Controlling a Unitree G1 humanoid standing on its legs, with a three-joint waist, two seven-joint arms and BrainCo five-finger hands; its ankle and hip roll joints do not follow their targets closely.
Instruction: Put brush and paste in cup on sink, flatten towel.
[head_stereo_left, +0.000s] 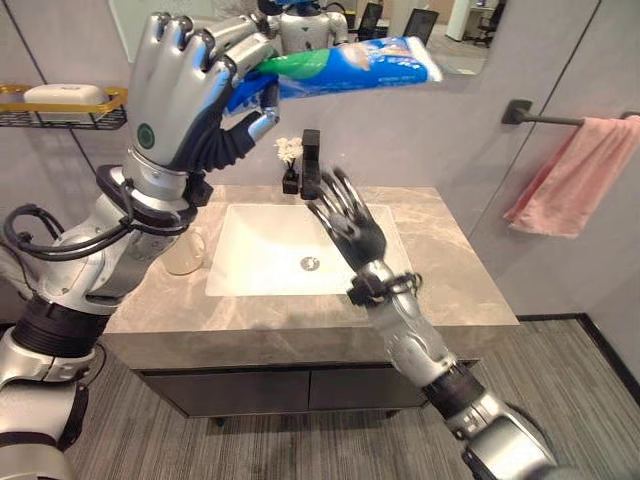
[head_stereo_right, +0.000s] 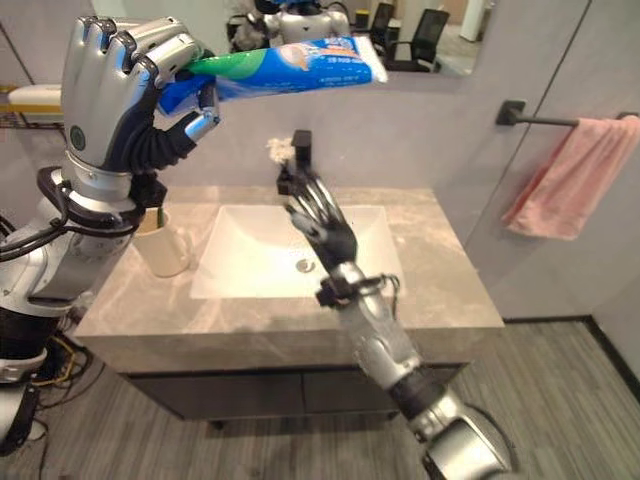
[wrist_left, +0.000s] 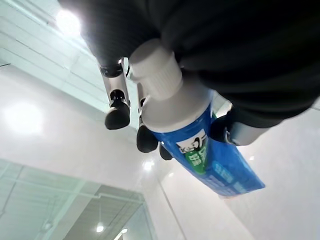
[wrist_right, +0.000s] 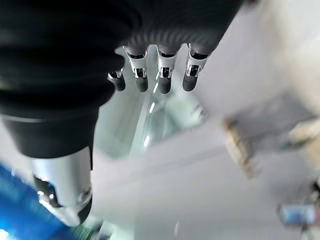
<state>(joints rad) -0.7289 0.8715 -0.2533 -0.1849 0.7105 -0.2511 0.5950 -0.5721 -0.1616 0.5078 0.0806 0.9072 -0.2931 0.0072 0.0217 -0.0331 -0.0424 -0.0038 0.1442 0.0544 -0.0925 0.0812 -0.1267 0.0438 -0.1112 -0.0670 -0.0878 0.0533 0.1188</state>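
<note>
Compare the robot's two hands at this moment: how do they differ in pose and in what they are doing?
The left hand is raised high near the mirror; the right hand hangs lower, over the sink. The left hand's fingers are curled round the toothpaste tube; the right hand's fingers are straight and hold nothing. Both have silver, dark-tipped fingers.

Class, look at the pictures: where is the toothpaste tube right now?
The toothpaste tube is gripped in the robot's left hand, raised high before the mirror, above the sink and cup.
</note>
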